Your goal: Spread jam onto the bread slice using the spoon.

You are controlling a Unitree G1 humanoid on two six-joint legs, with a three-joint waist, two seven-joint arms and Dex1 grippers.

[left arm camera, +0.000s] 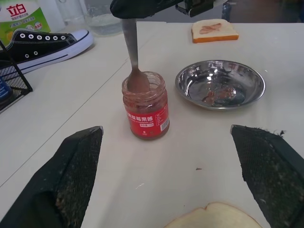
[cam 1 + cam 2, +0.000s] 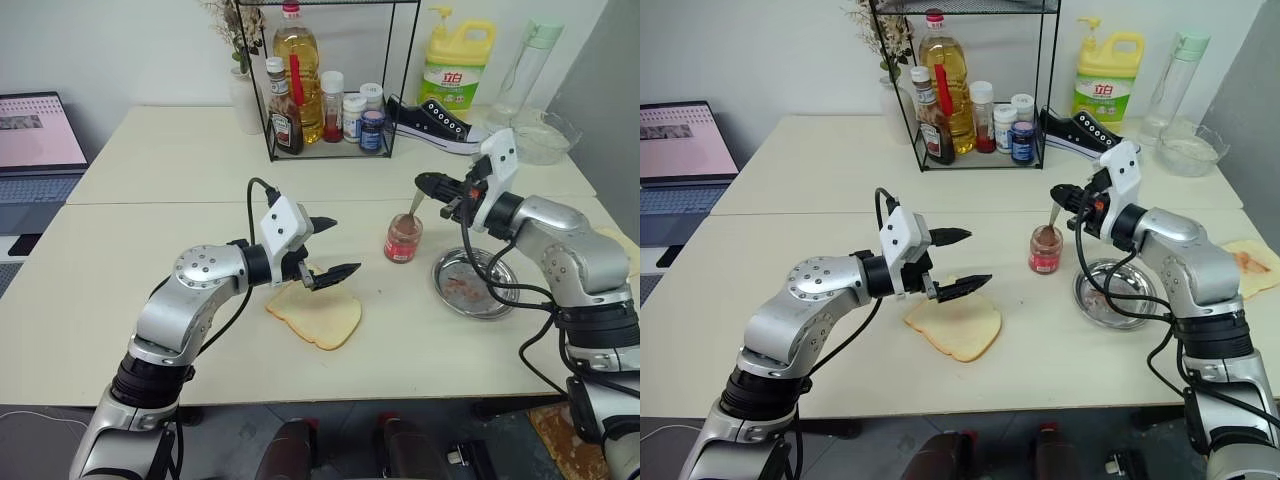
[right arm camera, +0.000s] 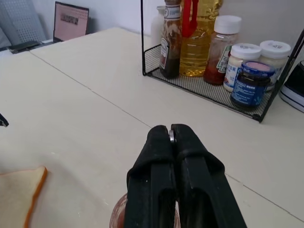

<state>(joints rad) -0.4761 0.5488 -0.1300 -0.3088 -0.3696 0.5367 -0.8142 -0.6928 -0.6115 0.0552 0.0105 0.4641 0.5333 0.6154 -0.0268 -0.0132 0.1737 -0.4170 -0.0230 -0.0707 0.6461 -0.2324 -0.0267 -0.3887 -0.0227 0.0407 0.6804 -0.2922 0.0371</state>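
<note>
- Step in hand: loading the spoon (image 1: pixel 132 57). Its bowl sits in the mouth of the jam jar (image 2: pixel 403 238), handle rising to the right pincer (image 2: pixel 432 184).
- Right pincer: clamped tight on the spoon handle, directly above the jar, pointing roughly level.
- Left pincer (image 2: pixel 330 247): spread wide, holding nothing, hovering on the jar's left above the far edge of the bread slice (image 2: pixel 318 315). It does not touch the bread.
- Bread slice lies flat on the surface (image 2: pixel 120 290), left of the jar and nearer the robot, no jam visible on it yet.
- Judgement: early in the task. Next move calls for scooping, lifting the spoon clear of the glass rim, then carrying it from the jar across to the bread.
- In the way: the left pincer's fingers hang over the bread, so the spoon's path from the jar is tight. A careless lift could tip the jar.
- Around the jar: steel dish (image 2: pixel 475 283) with reddish smears just right of it; wire rack of bottles (image 2: pixel 325 100) behind it; black sneaker (image 2: pixel 435 122) behind and right; a second, jam-smeared slice (image 2: pixel 1252 262) far right, beyond the dish.
</note>
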